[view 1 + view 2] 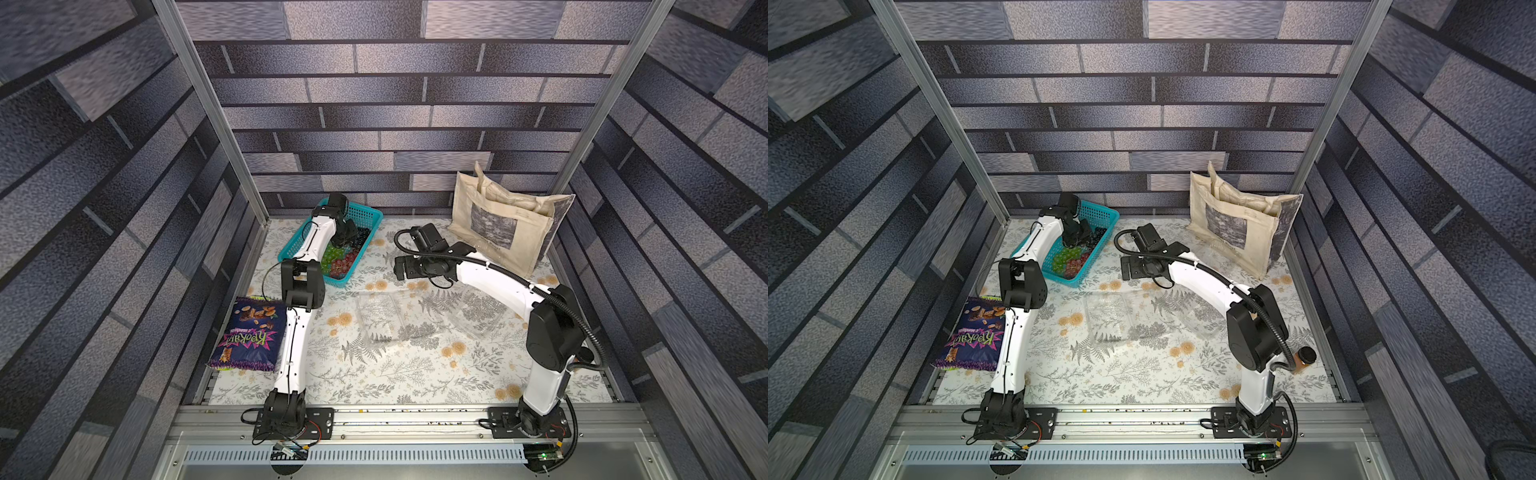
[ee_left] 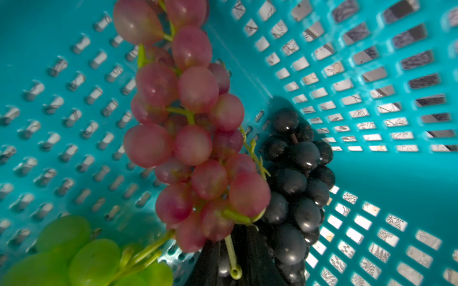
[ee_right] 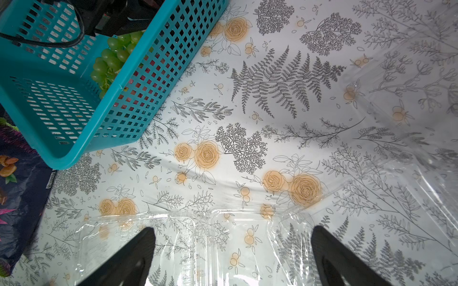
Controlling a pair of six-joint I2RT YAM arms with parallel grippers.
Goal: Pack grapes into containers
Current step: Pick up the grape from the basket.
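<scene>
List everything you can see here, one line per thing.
basket: one, teal, far left of table
red grapes: one bunch for sure, red, in basket
green grapes: one bunch, green, in basket
black grapes: one bunch, black-purple, in basket
containers: two plainly seen, clear, mid-table, empty
tote bag: one, beige, far right corner
snack bag: one, purple, left edge
bottle: one, brown, black cap, right edge
tablecloth: one, white floral, over table
left gripper: black, in basket, part open around red grapes' stem
right gripper: black, open, empty, beside basket
</scene>
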